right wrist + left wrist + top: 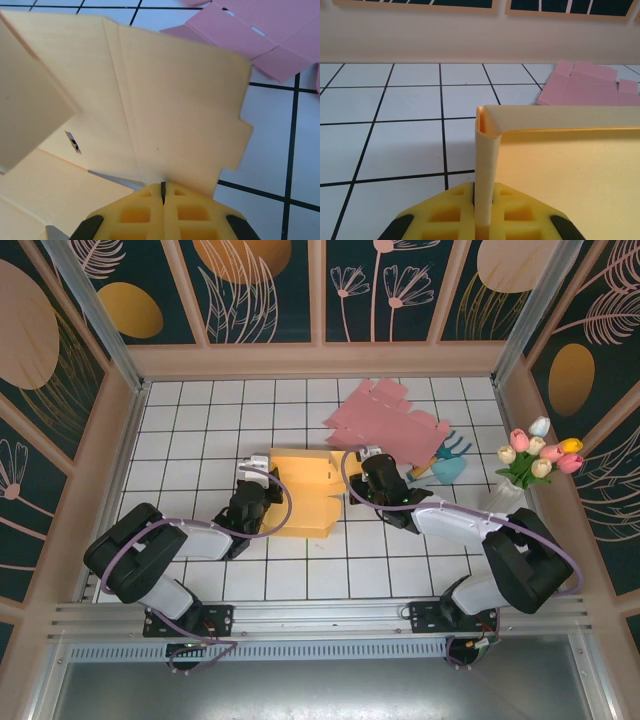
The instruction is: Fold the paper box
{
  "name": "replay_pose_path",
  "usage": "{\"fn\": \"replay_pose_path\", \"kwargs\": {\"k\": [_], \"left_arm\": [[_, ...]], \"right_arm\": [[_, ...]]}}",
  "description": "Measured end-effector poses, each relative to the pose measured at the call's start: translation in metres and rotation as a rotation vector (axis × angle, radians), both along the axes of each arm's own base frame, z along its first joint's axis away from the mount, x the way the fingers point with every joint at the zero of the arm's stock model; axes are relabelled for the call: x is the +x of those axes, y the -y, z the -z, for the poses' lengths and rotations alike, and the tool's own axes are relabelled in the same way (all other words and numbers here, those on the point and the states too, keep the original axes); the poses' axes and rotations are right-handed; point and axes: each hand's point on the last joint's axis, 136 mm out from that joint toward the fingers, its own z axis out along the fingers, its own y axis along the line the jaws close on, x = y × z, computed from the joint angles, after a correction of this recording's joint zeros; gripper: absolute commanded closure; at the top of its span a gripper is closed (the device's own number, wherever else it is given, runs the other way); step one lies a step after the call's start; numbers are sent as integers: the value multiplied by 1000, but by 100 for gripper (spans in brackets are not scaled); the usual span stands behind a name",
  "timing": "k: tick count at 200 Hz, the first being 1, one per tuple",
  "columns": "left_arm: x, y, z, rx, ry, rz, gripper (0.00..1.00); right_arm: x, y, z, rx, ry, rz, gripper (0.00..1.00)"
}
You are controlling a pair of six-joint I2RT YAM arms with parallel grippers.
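Both side edges of the yellow paper box (305, 498) gripped, mid-desk (200, 420) on the white tiles. At its left edge, left end effector (258, 483), narrow, pinching an upright folded wall strip between yellow fingers (445, 220). At the right edge, right end effector (368, 468), jaws pressed together on the lower rim of a raised, notched side panel. Beyond, a flat pink box blank (388, 415); further right, a blue toy rake (452, 462) and a vase of tulips (530, 465).

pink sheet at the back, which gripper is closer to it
Right. The right gripper grips the right edge of the yellow box, just short of the pink sheet. The left gripper grips its left edge, farther away across the box.
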Motion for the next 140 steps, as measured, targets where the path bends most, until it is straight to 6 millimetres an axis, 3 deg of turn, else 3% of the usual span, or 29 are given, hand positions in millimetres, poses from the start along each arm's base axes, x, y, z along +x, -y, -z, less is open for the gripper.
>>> {"fn": "replay_pose_path", "kwargs": {"k": [81,140], "left_arm": [[1,-6,-1,-31,-2,-41,100],[2,1,10,-45,-26,-15,100]], "right_arm": [[-6,-4,13,41,-44,-13,100],[-8,-16,7,102,-40,-59,100]]}}
